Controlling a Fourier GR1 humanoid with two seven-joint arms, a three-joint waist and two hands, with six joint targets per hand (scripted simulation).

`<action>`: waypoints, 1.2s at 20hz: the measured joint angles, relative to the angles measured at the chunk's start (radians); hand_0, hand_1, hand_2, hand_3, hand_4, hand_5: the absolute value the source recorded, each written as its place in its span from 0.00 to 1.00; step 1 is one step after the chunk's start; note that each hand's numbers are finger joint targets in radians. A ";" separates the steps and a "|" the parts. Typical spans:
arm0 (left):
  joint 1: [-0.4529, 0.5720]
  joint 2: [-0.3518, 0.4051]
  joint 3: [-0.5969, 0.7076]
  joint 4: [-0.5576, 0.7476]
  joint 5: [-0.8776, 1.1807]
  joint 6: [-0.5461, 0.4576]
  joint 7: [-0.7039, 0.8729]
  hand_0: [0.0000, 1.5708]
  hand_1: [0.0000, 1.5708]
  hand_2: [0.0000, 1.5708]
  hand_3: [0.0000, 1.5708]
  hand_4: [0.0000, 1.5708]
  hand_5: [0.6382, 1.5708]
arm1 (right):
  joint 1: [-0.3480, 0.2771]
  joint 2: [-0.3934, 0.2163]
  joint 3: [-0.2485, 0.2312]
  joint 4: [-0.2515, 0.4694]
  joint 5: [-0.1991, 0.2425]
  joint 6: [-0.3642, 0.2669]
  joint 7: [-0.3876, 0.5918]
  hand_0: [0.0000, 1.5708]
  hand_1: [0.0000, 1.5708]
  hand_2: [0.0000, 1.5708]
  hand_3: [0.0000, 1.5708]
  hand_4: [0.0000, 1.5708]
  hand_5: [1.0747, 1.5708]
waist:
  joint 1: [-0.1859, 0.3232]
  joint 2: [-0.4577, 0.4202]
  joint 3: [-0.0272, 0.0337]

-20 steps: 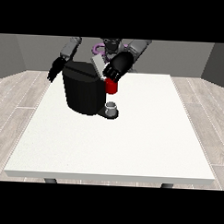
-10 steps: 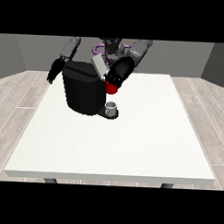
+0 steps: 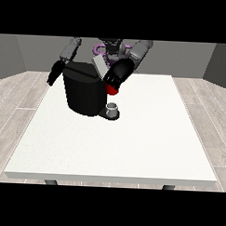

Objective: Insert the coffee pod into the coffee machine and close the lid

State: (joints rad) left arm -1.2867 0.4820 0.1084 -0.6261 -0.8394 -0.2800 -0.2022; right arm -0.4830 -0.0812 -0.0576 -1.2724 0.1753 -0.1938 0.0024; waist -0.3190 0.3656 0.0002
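1. Front view, layout: the black coffee machine [image 3: 85, 92] stands on the white table [image 3: 132, 143] toward its far edge, at about 11 o'clock from the table's middle. A small grey cup [image 3: 112, 108] sits on the machine's drip base, at 4 o'clock from the machine's body.

2. Front view, the lid: a pale grey flap [image 3: 100, 67], which I take for the lid, stands tilted up at the machine's top, at 1 o'clock from the body. Judged from this, the lid is not yet shut.

3. Front view, the hand at the view's right [image 3: 117, 74]: it hangs just beside the raised flap, at 2 o'clock from the machine, directly above a red thing at the machine [image 3: 112, 90]. Whether its fingers are spread, together or closed round anything, I cannot tell; the hand reads only as a dark mass.

4. Front view, the hand at the view's left [image 3: 55, 73]: it hangs at 9 o'clock from the machine's top, near the body, and appears to hold nothing. How its fingers lie I cannot tell.

5. Front view, the pod: no grey pod shows plainly anywhere, so I cannot place it.

6. Progress, as a judgement: work is at the machine's opening, so insertion looks under way or just finishing; closing the lid is left.
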 measured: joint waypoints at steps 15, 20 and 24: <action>-0.018 0.072 -0.011 -0.010 -0.052 0.060 -0.101 0.00 0.00 0.44 0.35 0.00 1.00 | -0.026 -0.006 0.013 -0.014 0.030 -0.015 0.018 0.00 0.00 0.00 0.00 0.10 1.00 | -0.016 0.050 0.0019; -0.019 0.070 -0.019 -0.003 -0.074 0.069 -0.086 0.00 0.00 0.36 0.30 0.00 1.00 | -0.036 0.000 0.014 -0.003 0.033 -0.020 0.024 0.00 0.00 0.00 0.00 0.06 1.00 | -0.013 0.041 0.0013; -0.009 0.068 -0.018 0.000 -0.080 0.078 -0.094 0.00 0.00 0.31 0.24 0.00 1.00 | -0.034 0.002 0.009 0.001 0.027 -0.018 0.028 0.00 0.00 0.00 0.00 0.00 1.00 | -0.003 0.025 0.0013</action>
State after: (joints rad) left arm -1.2959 0.5498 0.0908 -0.6260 -0.9198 -0.2019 -0.2966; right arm -0.5169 -0.0795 -0.0483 -1.2716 0.2020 -0.2116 0.0308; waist -0.3224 0.3902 0.0015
